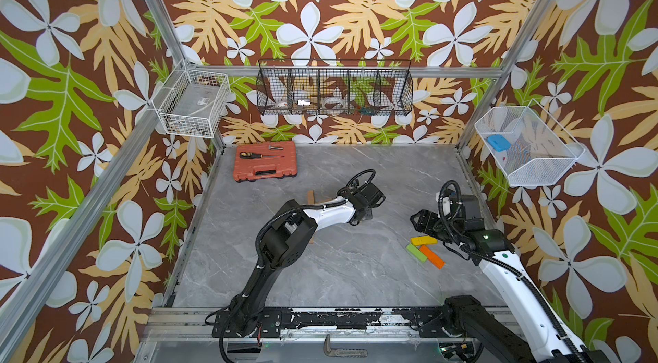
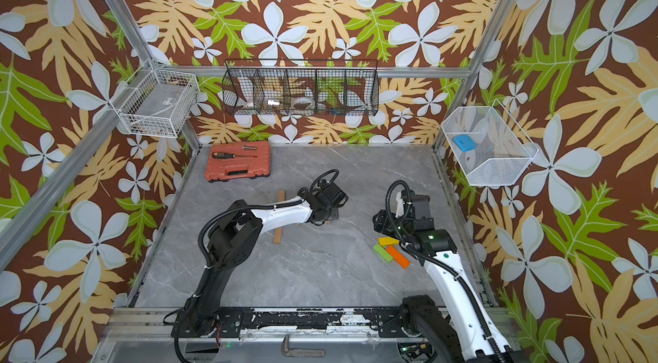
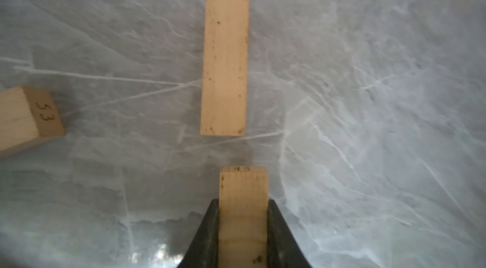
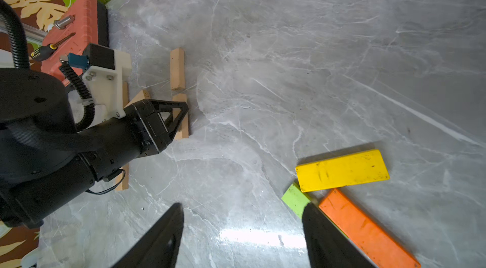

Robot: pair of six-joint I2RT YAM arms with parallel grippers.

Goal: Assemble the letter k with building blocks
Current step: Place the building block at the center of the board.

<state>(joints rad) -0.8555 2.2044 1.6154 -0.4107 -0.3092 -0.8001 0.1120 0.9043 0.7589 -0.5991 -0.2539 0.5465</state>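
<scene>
My left gripper [image 3: 244,208] is shut on a plain wooden block [image 3: 244,190], held low over the grey table. Just ahead of it, in line, lies another plain block [image 3: 224,64]. A third plain block, marked 53 [image 3: 26,119], lies off to one side. The right wrist view shows this left gripper [image 4: 181,111] and the blocks by it [image 4: 177,69]; my left arm hides part of a row of plain blocks [image 2: 278,234]. My right gripper [image 4: 242,208] is open and empty beside the yellow [image 4: 342,170], green [image 4: 295,199] and orange [image 4: 365,227] blocks.
A red-orange tool case [image 1: 266,161] with a screwdriver on it sits at the table's back left corner. Wire baskets hang on the left wall [image 1: 192,103], the back wall [image 1: 334,88] and the right wall [image 1: 527,145]. A wrench [image 1: 341,348] lies below the front rail.
</scene>
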